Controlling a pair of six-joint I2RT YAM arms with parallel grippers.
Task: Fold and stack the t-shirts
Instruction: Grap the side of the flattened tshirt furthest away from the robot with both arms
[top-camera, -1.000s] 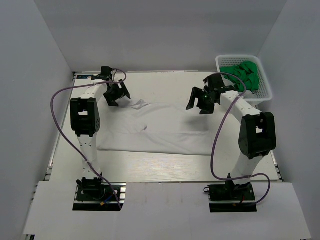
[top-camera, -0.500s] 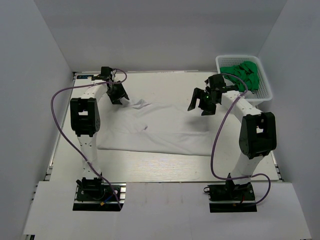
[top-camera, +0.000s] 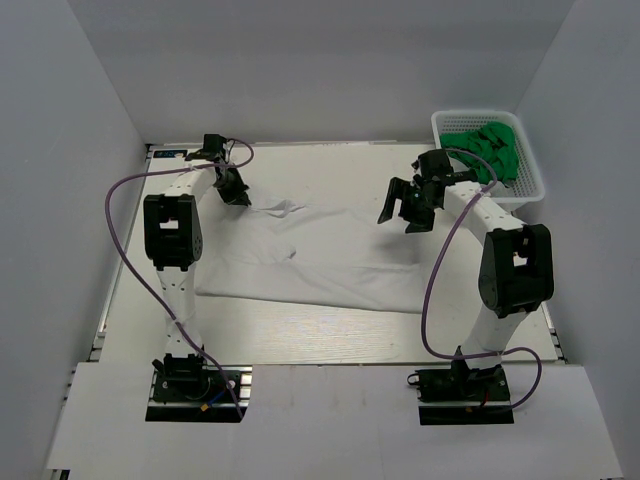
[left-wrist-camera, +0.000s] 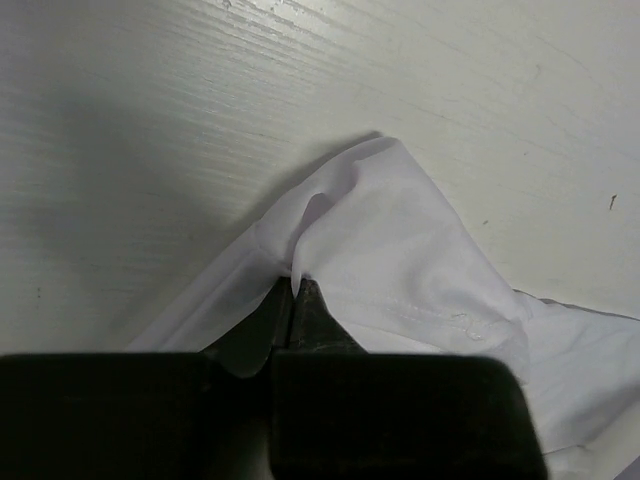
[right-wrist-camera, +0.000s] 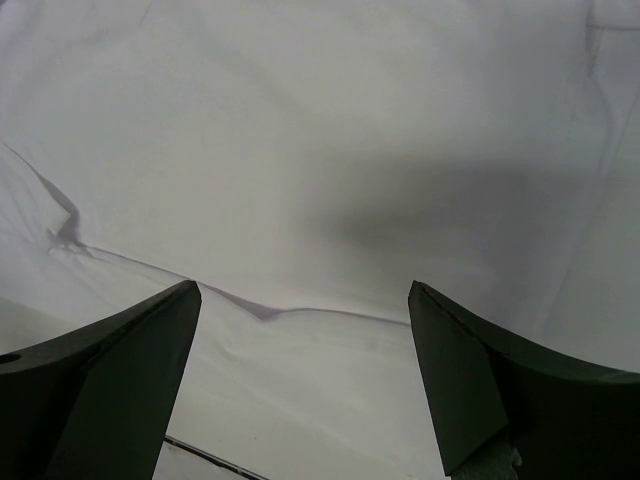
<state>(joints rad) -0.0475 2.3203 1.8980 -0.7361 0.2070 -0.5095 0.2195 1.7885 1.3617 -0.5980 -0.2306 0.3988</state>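
A white t-shirt (top-camera: 320, 255) lies spread across the middle of the table. My left gripper (top-camera: 232, 188) is at its far left corner, shut on a raised fold of the white cloth (left-wrist-camera: 350, 215); in the left wrist view the two black fingers (left-wrist-camera: 315, 315) meet with the hem pinched between their tips. Over the shirt's far right part, my right gripper (top-camera: 405, 210) hangs open and holds nothing. In the right wrist view its fingers (right-wrist-camera: 140, 350) frame smooth white cloth (right-wrist-camera: 300, 150) with one shallow crease. Green t-shirts (top-camera: 490, 145) lie bunched in the basket.
A white mesh basket (top-camera: 532, 186) stands at the back right corner, just behind my right arm. Bare pale table (top-camera: 300, 335) runs along the shirt's near edge. Grey walls close in both sides and the back.
My left gripper went from open to shut, pinching the shirt's far left corner, and stayed almost in place. The cloth there has bunched up. The right gripper barely moved.
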